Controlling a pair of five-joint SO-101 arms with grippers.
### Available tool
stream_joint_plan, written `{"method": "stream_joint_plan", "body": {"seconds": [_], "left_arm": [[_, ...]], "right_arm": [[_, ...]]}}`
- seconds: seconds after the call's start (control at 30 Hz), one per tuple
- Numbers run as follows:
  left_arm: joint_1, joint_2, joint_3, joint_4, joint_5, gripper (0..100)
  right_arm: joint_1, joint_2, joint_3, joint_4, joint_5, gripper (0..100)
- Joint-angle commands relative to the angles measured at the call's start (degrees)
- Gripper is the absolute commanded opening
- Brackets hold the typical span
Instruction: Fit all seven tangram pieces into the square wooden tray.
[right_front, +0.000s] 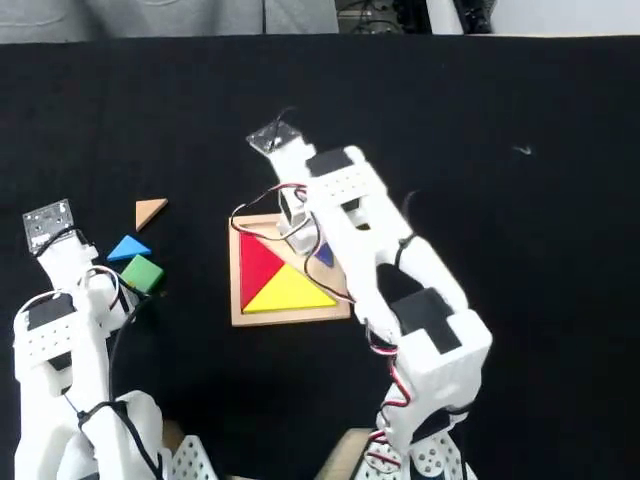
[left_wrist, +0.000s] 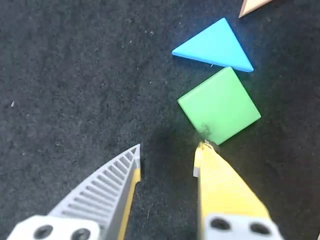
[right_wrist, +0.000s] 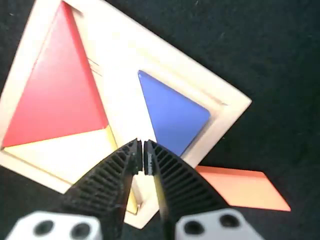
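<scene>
A: Tray status? Piece count?

B: Square wooden tray (right_front: 235, 280) sits mid-table. Three pieces are seated in it: red triangle (right_front: 257, 262), yellow triangle (right_front: 290, 292) and dark blue triangle (right_wrist: 172, 117). Four lie out on the black cloth: green square (left_wrist: 219, 106), light-blue triangle (left_wrist: 215, 46), tan triangle (right_front: 150, 211), and an orange parallelogram (right_wrist: 240, 187) just beside a tray corner.

A: Grippers?

B: Right gripper (right_wrist: 140, 145) hangs above the tray, fingers closed almost together with nothing between them. Left gripper (left_wrist: 170, 148) is part open and empty over bare cloth. Its yellow fingertip is at the near edge of the green square, which lies outside the gap.

A: Handling estimate for the square?

B: It's a judgement only. It looks flat, rigid and light, with a smooth painted face, so it is likely to slide on the cloth if pushed from one side. I would grip across two opposite straight edges, fingers square to them and centred, not corner to corner. Thickness can't be read from above, so come down low before closing.

A: Risk?

B: With the fingertip offset as it is, closing would nudge the square rather than clamp it.
</scene>
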Motion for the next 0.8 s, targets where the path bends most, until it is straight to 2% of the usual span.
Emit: {"method": "stream_joint_plan", "body": {"seconds": [0.0, 0.5, 0.63, 0.77], "left_arm": [[-0.4, -1.1, -0.1, -1.0, -0.4, 18], [0.0, -1.1, -0.1, -1.0, -0.4, 18], [0.0, -1.1, -0.1, -1.1, -0.4, 18], [-0.2, -1.1, -0.1, -1.1, -0.4, 18]], "right_arm": [[-1.1, 0.5, 0.6, -3.4, 0.4, 1.1], [4.2, 7.2, -6.3, -3.6, 0.4, 1.1], [2.5, 2.9, -5.9, 0.0, 0.4, 1.1], [4.1, -5.9, -5.8, 5.4, 1.1, 1.1]]}}
